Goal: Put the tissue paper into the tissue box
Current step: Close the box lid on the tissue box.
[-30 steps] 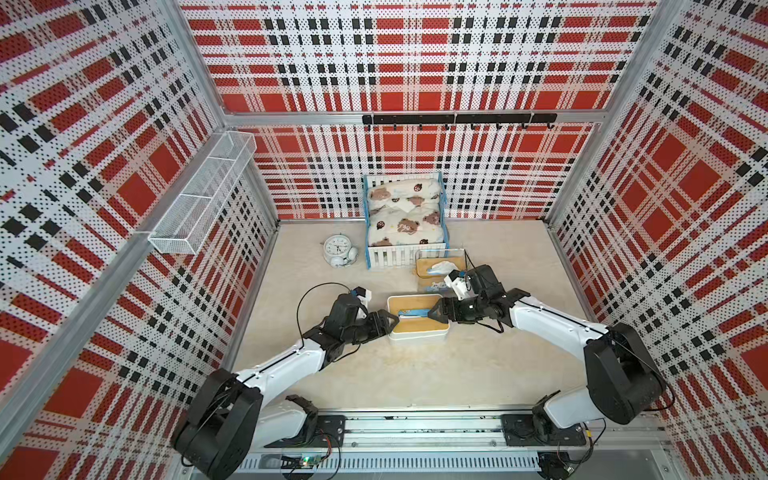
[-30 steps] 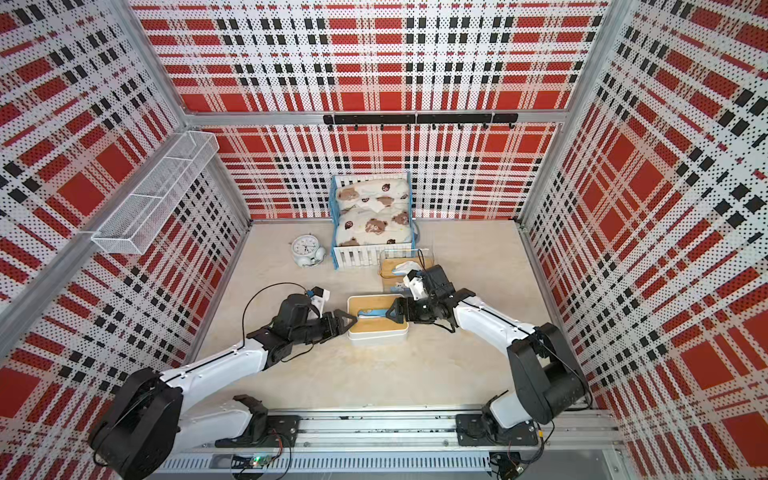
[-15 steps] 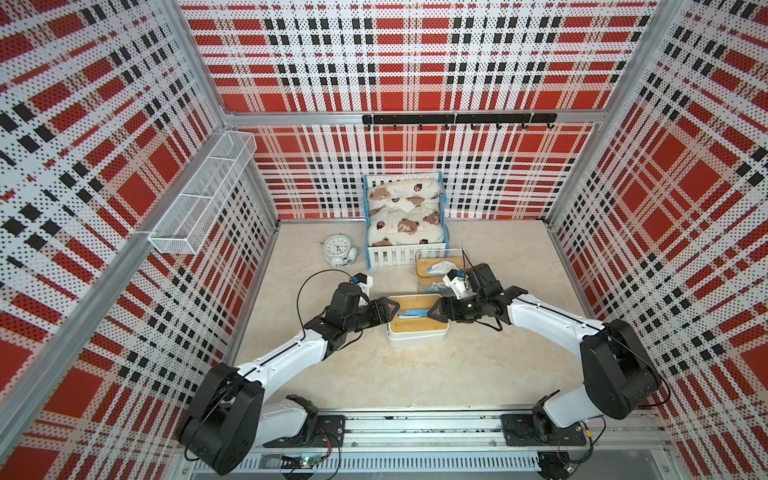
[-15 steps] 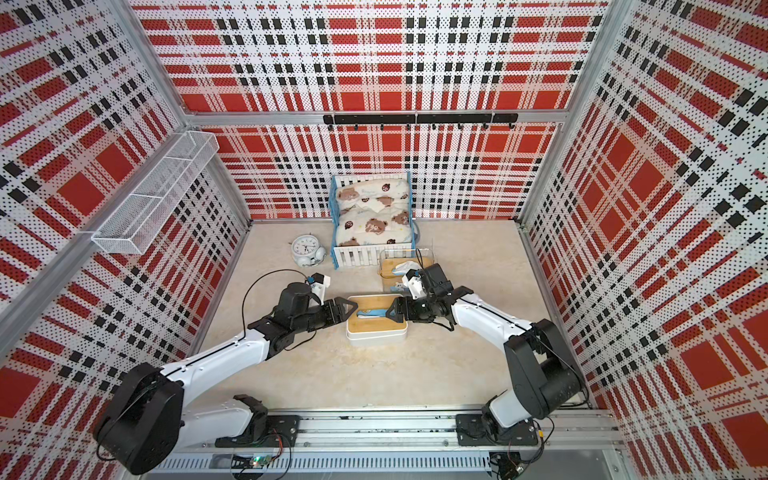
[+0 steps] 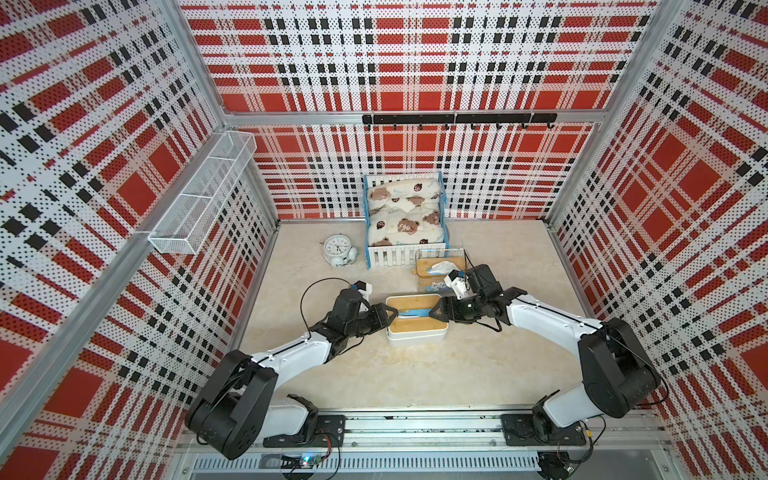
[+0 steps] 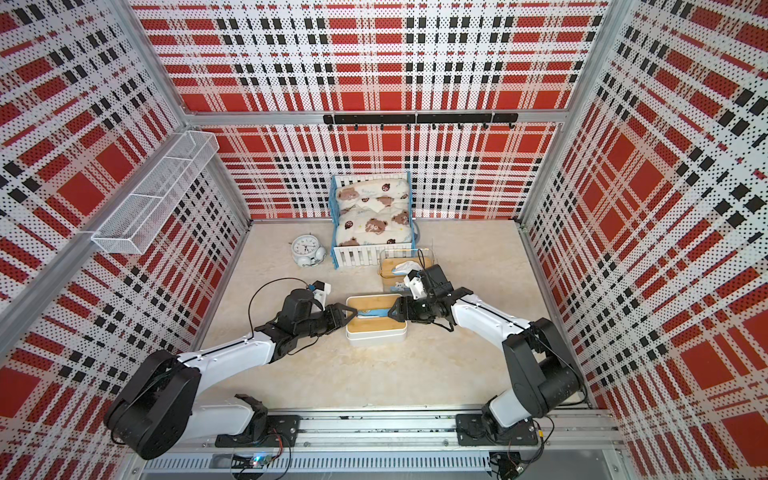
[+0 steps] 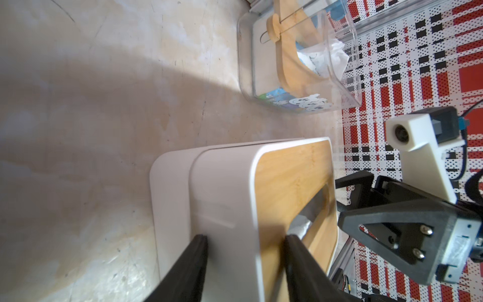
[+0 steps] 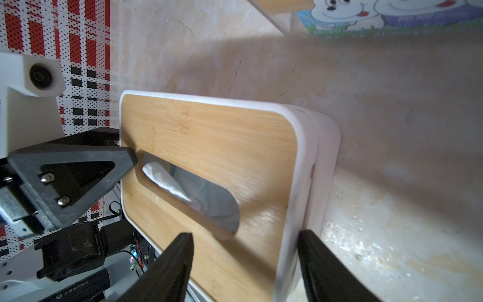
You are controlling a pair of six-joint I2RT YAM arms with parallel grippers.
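On my screens the white tissue box (image 5: 415, 338) (image 6: 376, 337) with its rounded corners and slotted bamboo lid sits on the pale stone-patterned tabletop (image 5: 415, 374), just below the centre of both top views. The tissue pack (image 5: 411, 312) (image 6: 373, 314) is already inside it: a strip of light-blue wrap shows through the slot, and in the right wrist view a crumpled white sheet (image 8: 162, 177) lies in the opening, not standing above the lid. The left gripper (image 5: 390, 313) (image 6: 353, 313) is at the box's end nearer the left of the frame. In its wrist view (image 7: 244, 238) one black finger lies against the white side wall (image 7: 222, 196) and the other rests over the bamboo top, narrow about the rim, but I cannot tell whether it truly pinches. The right gripper (image 5: 432, 312) (image 6: 392, 312) meets the opposite end. Its jaws stand wide (image 8: 245, 235), one finger over the lid, one outside the wall, holding nothing that I can see. Just below and right of centre stands a clear plastic box with a bamboo lid (image 5: 426, 266) – a second, cartoon-printed pack (image 5: 436, 286) inside it, white tissue poking up. Higher in the frame are a blue-and-white toy bed with bear bedding (image 5: 405, 216) and a white alarm clock (image 5: 337, 249).
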